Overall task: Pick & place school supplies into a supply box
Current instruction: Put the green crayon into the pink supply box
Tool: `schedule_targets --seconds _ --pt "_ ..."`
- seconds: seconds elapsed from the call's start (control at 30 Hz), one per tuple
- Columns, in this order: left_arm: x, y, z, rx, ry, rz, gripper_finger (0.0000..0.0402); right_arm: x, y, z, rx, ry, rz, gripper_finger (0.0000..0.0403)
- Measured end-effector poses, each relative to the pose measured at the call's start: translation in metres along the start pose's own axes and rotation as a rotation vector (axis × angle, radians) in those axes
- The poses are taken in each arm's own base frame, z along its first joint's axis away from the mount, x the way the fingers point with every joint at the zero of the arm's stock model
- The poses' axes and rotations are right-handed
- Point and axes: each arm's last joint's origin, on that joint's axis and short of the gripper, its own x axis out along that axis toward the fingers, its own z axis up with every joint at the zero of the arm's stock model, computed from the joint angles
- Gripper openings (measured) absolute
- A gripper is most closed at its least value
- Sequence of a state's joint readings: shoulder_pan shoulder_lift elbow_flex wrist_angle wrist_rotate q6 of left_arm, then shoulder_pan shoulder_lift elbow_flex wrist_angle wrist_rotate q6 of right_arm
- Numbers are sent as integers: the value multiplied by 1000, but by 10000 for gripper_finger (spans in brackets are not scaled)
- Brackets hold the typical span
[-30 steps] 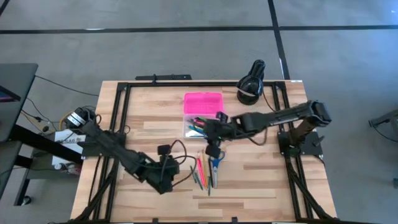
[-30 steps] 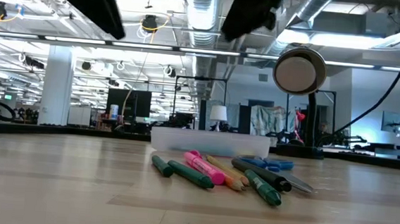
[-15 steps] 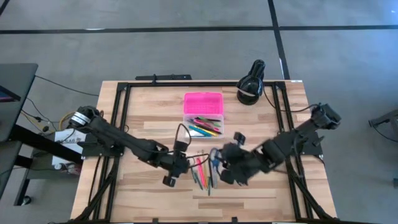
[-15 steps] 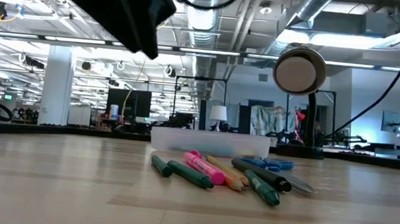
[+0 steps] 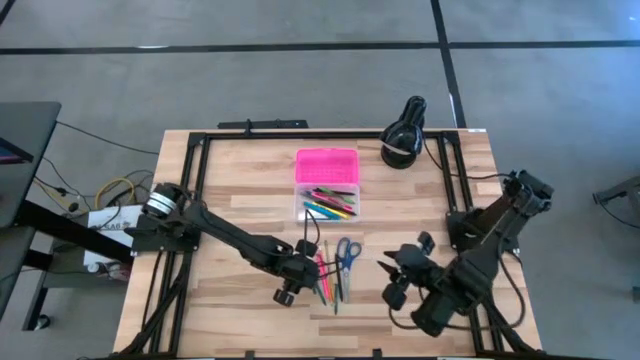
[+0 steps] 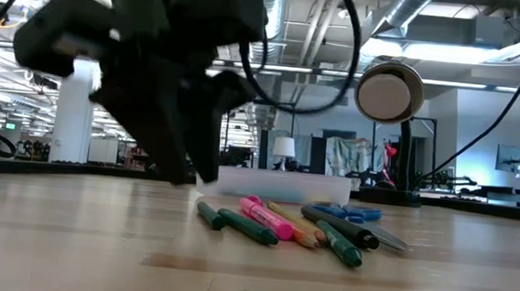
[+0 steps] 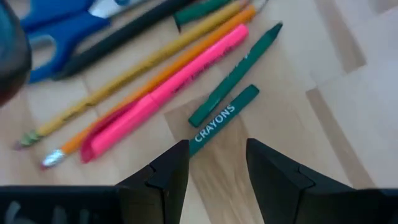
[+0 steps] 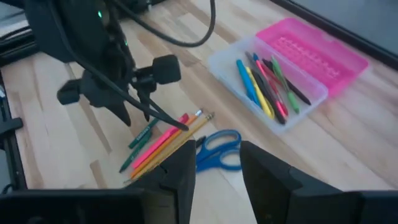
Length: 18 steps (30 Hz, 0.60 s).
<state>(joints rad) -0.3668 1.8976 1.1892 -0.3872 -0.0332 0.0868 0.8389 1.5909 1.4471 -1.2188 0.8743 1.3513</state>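
1. The left gripper (image 5: 297,281) hangs low over the light wooden table (image 5: 240,195), at the left edge of a loose pile of school supplies (image 5: 331,270). Its two dark fingers (image 7: 168,171) stand apart with nothing between them.
2. In the left wrist view, a short dark green crayon printed "CRAYONS" (image 7: 225,121) lies on the wood just ahead of the gap between the fingers, not inside it.
3. Beside that crayon lie a longer green crayon (image 7: 235,73), a bright pink marker (image 7: 165,93), an orange pencil (image 7: 158,78) and a yellow pencil (image 7: 134,71). The blue-handled scissors (image 7: 59,37) lie farther off.
4. The right gripper (image 5: 400,280) is raised over the table to the right of the pile, well apart from it. Its fingers (image 8: 177,177) are spread and empty.
5. The supply box, a clear plastic tray (image 5: 325,204) with a bright pink lid (image 5: 327,165) folded open behind it, sits beyond the pile and holds several pens.
6. A black round device (image 5: 402,140) stands near the table's far right corner.
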Motion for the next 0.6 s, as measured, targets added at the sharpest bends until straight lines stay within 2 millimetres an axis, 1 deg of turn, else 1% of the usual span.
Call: schedule_targets --seconds 0.2,0.43,0.6 --pt "5 0 1 4 -7 15 155 -11 -3 -10 57 -11 -9 118" --pt "5 1 6 70 -59 24 155 -12 -4 -11 68 -11 -13 118" --pt "7 9 4 80 -54 5 155 -12 -5 -10 63 -20 -17 118"
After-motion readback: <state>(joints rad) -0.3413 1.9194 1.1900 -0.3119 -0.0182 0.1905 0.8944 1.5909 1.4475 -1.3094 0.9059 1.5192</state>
